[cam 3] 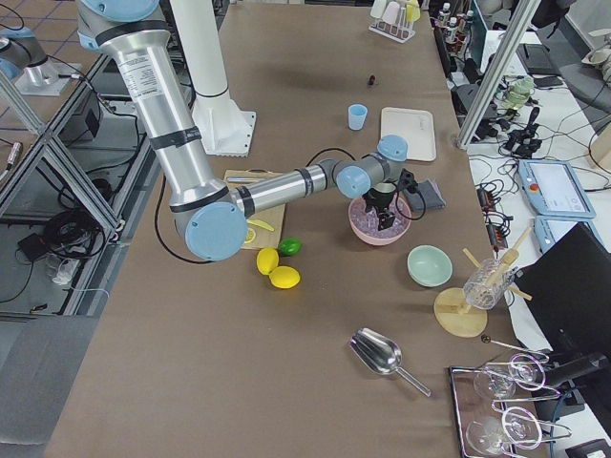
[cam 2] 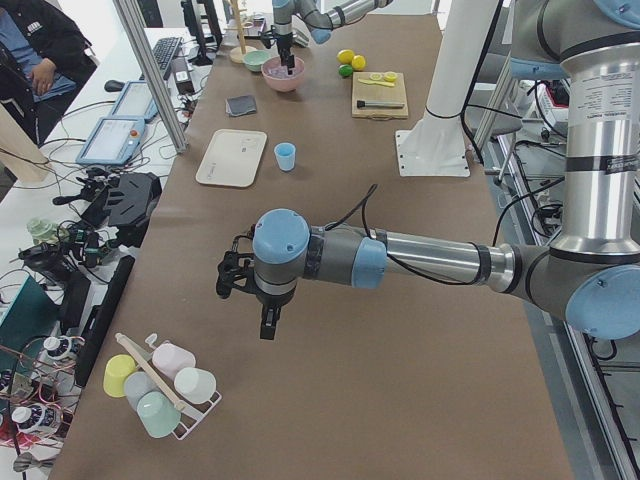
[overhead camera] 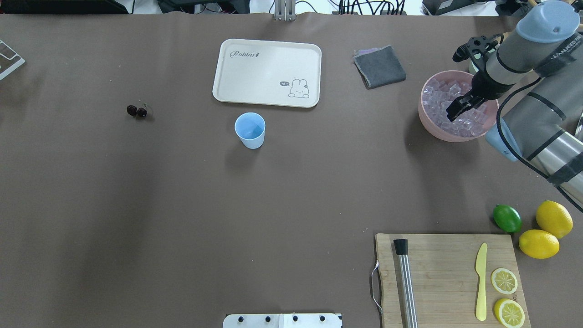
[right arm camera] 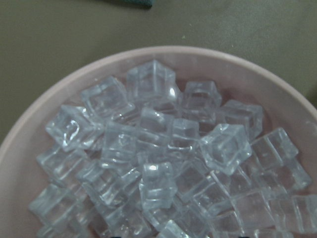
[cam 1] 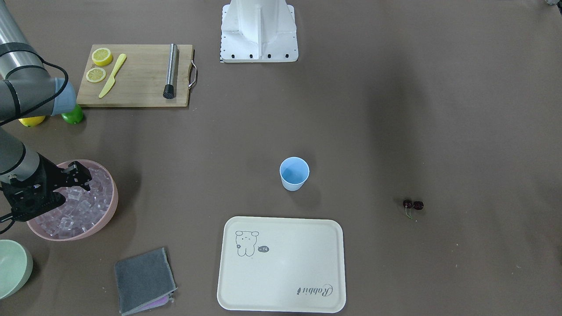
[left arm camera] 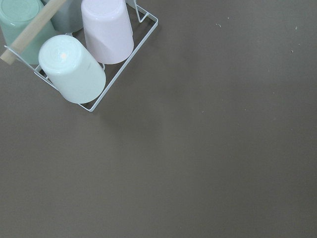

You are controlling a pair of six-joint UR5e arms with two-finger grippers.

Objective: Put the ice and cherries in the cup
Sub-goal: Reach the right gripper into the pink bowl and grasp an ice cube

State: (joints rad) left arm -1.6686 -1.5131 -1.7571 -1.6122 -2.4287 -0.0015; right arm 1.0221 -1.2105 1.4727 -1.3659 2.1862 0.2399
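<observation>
Exterior front-facing: the right gripper point(cam 1: 83, 176) hangs low over glassy, clear ice point(cam 1: 72, 217) cubes heaped in a round pink bowl point(cam 1: 115, 197). Its fingers are parted wide and hold no cube. The smooth, tapered light blue cup point(cam 1: 294, 173) stands well apart from that gripper, with the dark round cherries point(cam 1: 413, 205) farther still.

Overhead exterior: a cream, round-cornered tray point(overhead camera: 264, 73), near the cup and well apart from the gripper, reads "Rabbit", with "hi" beside a bunny drawing.

Exterior left: the left gripper point(cam 2: 268, 325) hovers over the matte brown table point(cam 2: 400, 380), and its opening is unclear.

Right wrist-mounted: ice cubes lie directly beneath.
</observation>
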